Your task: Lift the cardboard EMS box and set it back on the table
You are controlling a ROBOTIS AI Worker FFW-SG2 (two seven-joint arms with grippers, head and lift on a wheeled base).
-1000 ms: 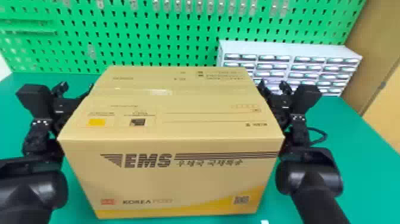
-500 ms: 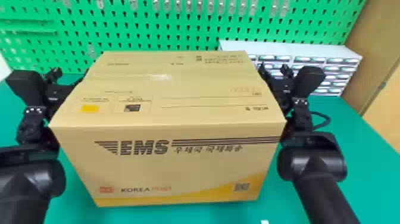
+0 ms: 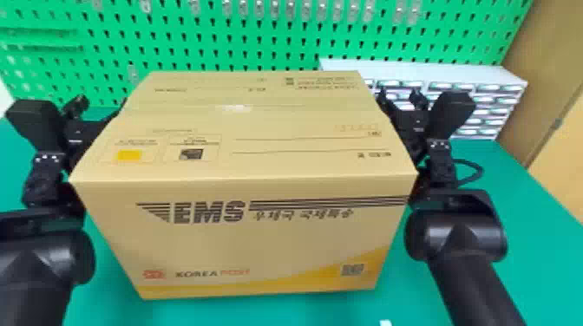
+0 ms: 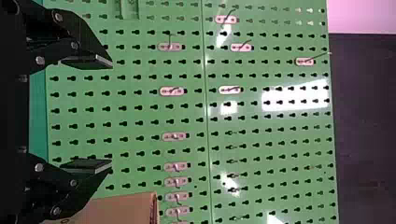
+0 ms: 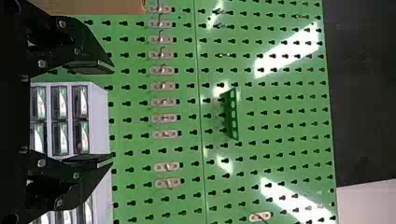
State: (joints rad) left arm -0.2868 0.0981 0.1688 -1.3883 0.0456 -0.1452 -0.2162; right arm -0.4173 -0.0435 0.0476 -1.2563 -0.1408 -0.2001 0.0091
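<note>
The cardboard EMS box [image 3: 260, 242] is upright between the two arms, looking raised off the green table. At its left side is my left gripper [image 3: 96, 108], and at its right side my right gripper [image 3: 401, 99]; neither has its fingers closed on the box, which sits between the arms' inner sides. In the left wrist view, the left gripper [image 4: 111, 113] is open with nothing between its fingers, the box [image 4: 116, 210] beyond one finger. The right wrist view has the right gripper [image 5: 112, 114] open and empty too, with an edge of the box [image 5: 93, 6] beside it.
A green pegboard [image 3: 208, 47] with small hooks rises behind the table [image 3: 533, 242]. The white drawer cabinet [image 3: 433, 71] stands at the back right, behind the right gripper. A black cable loops beside the right arm.
The box has risen, mostly between the first and second head frames, and a little further since. Both arms have moved up along with it, one on each side.
</note>
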